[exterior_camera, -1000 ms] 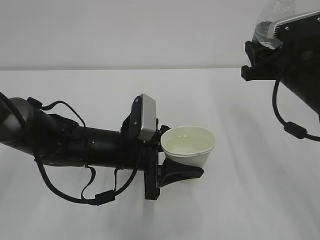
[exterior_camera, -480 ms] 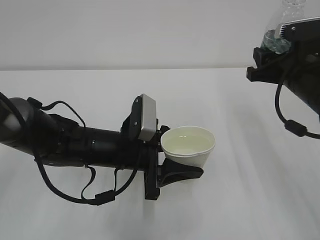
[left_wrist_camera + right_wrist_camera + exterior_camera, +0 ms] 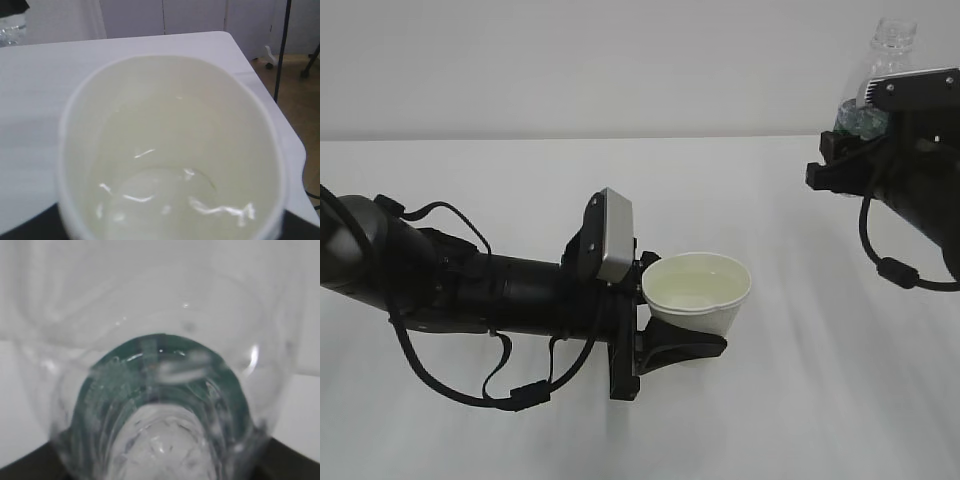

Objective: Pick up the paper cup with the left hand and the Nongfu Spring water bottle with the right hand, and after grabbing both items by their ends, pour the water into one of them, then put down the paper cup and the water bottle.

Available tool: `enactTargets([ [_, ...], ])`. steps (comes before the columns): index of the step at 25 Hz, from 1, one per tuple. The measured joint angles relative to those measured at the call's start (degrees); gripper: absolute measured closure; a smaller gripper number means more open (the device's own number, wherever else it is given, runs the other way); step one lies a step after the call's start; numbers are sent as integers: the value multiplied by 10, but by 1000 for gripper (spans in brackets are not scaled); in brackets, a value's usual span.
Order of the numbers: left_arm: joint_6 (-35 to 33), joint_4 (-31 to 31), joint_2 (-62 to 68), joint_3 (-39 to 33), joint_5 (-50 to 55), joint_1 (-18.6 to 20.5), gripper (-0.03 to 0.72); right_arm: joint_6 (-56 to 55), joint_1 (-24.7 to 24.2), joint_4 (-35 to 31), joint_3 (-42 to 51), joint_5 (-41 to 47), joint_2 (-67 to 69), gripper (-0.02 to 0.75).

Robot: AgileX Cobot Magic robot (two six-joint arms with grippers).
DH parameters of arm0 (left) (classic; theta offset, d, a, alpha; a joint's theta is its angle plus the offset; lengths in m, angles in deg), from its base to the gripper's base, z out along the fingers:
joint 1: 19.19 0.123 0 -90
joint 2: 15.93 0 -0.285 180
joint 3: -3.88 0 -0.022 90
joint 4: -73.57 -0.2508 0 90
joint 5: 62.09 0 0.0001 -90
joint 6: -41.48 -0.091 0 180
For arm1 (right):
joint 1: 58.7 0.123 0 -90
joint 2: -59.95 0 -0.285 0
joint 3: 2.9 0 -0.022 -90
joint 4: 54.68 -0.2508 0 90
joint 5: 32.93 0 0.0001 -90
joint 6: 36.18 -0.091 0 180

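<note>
My right claw [image 3: 855, 150] has swung the bottle [image 3: 882, 75] back upright: a second ago only its blurred body showed at the frame's top edge, now the open neck points up. My right arm [image 3: 920, 190] has shifted lower and slightly leftward

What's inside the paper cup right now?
The paper cup holds clear water, shallow, with glints over the base, well below the rim. The cup's outer wall and underside are hidden in the left wrist view.
</note>
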Motion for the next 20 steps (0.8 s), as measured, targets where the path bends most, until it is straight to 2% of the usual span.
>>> enactTargets([
  [20,0,0,0,0,4,0,288,-29,0,0,-28,-41,109,309],
])
